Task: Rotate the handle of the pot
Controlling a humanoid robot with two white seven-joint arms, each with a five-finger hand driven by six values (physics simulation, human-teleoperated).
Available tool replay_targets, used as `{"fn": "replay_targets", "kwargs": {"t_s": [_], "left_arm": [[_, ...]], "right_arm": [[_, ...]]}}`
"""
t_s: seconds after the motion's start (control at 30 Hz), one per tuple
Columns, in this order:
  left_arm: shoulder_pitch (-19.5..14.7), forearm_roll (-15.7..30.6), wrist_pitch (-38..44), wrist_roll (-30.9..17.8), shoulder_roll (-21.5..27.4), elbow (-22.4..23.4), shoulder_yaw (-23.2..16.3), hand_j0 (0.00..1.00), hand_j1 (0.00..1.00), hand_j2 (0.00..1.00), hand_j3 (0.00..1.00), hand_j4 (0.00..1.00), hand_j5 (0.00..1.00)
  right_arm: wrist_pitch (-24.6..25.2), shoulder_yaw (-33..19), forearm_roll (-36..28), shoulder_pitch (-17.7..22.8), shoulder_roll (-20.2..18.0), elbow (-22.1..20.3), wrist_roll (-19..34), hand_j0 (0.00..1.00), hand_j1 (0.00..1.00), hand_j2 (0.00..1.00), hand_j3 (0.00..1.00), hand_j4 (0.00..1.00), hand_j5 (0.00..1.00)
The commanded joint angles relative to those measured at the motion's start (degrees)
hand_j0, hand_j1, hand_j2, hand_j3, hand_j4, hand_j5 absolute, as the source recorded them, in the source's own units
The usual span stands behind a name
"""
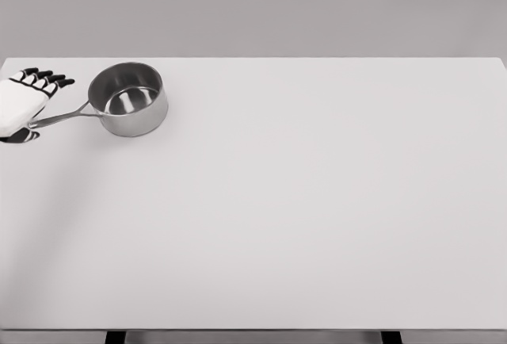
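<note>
Far-left bench: we see the pot upright | its handle runs left toward the left hand | fingers extended above the handle tip, grip unclear | right hand out of view.

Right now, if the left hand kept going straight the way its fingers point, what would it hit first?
Probably the pot: the left hand has its fingers aimed right toward the pot's rim, beside the handle. Depth is uncertain; it might pass behind.

A small, round, shiny stainless-steel saucepan stands upright and empty near the table's far left corner, its long thin metal handle pointing out toward about eight o'clock, sloping slightly down and away from the bowl.
</note>
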Motion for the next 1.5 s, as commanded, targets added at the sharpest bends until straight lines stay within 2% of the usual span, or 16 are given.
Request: {"fn": "replay_targets", "kwargs": {"t_s": [0.0, 0.2, 0.37, 0.47, 0.57, 0.7, 0.77, 0.83, 0.87, 1.0, 1.17, 1.23, 1.47], "left_arm": [[-0.09, -0.08, -0.02, 0.03, -0.68, 0.07, 0.05, 1.0, 1.0, 1.0, 1.0, 1.0, 1.0], [-0.88, -0.43, -0.02, 0.03, -2.61, 0.42, -0.12, 1.0, 1.0, 1.0, 1.0, 1.0, 1.0], [-0.62, -0.43, -0.02, 0.03, -2.26, 0.51, -0.12, 1.0, 1.0, 1.0, 1.0, 1.0, 1.0], [0.09, 0.45, -0.81, 0.12, -1.82, -0.54, 0.05, 1.0, 1.0, 1.0, 1.0, 1.0, 1.0], [0.26, 4.66, -2.57, 0.12, 0.64, -1.42, 0.14, 1.0, 1.0, 1.0, 1.0, 1.0, 1.0], [1.58, 10.99, -2.39, -0.14, 7.23, -8.54, 0.4, 1.0, 1.0, 1.0, 1.0, 1.0, 1.0], [2.37, 12.49, -2.39, -0.14, 7.41, -12.14, 0.49, 1.0, 1.0, 1.0, 1.0, 1.0, 1.0], [2.81, 12.66, -2.39, -0.5, 7.76, -12.76, 0.4, 1.0, 1.0, 1.0, 1.0, 1.0, 1.0], [4.13, 13.19, -2.31, -0.58, 9.43, -13.02, 0.58, 1.0, 1.0, 1.0, 1.0, 1.0, 1.0], [4.31, 15.91, -2.39, -0.58, 10.13, -14.78, 0.58, 1.0, 1.0, 1.0, 1.0, 1.0, 1.0], [3.95, 16.27, -2.22, -0.58, 8.64, -14.52, -0.04, 1.0, 1.0, 1.0, 1.0, 1.0, 1.0], [3.95, 15.92, -2.04, -0.5, 5.74, -13.99, -0.21, 1.0, 1.0, 1.0, 1.0, 1.0, 1.0], [3.08, 15.12, -1.78, -0.41, 1.79, -7.75, -0.21, 1.0, 1.0, 1.0, 1.0, 1.0, 1.0]], "right_arm": [[-0.01, -0.01, 0.02, 0.0, -0.01, 0.0, 0.01, 1.0, 1.0, 1.0, 1.0, 1.0, 1.0], [-0.01, -0.01, 0.02, 0.0, -0.01, 0.0, 0.01, 1.0, 1.0, 1.0, 1.0, 1.0, 1.0], [-0.01, -0.01, 0.02, 0.0, -0.01, 0.0, 0.1, 1.0, 1.0, 1.0, 1.0, 1.0, 1.0], [-0.01, -0.01, 0.02, 0.0, -0.01, 0.0, 0.01, 1.0, 1.0, 1.0, 1.0, 1.0, 1.0], [-0.01, -0.01, 0.02, 0.0, -0.01, 0.0, 0.1, 1.0, 1.0, 1.0, 1.0, 1.0, 1.0], [-0.01, -0.01, 0.02, 0.0, -0.01, 0.0, 0.01, 1.0, 1.0, 1.0, 1.0, 1.0, 1.0], [-0.01, -0.01, 0.02, 0.0, -0.01, 0.0, 0.01, 1.0, 1.0, 1.0, 1.0, 1.0, 1.0], [-0.01, -0.01, 0.02, 0.0, -0.01, 0.0, 0.01, 1.0, 1.0, 1.0, 1.0, 1.0, 1.0], [-0.01, -0.01, 0.02, 0.0, -0.01, 0.0, 0.01, 1.0, 1.0, 1.0, 1.0, 1.0, 1.0], [-0.01, -0.01, 0.02, 0.0, -0.01, 0.0, 0.01, 1.0, 1.0, 1.0, 1.0, 1.0, 1.0], [-0.01, -0.01, 0.02, 0.0, -0.01, 0.0, 0.01, 1.0, 1.0, 1.0, 1.0, 1.0, 1.0], [-0.01, -0.01, 0.02, 0.0, -0.01, 0.0, 0.01, 1.0, 1.0, 1.0, 1.0, 1.0, 1.0], [-0.01, -0.01, 0.02, 0.0, -0.01, 0.0, 0.01, 1.0, 1.0, 1.0, 1.0, 1.0, 1.0]]}}
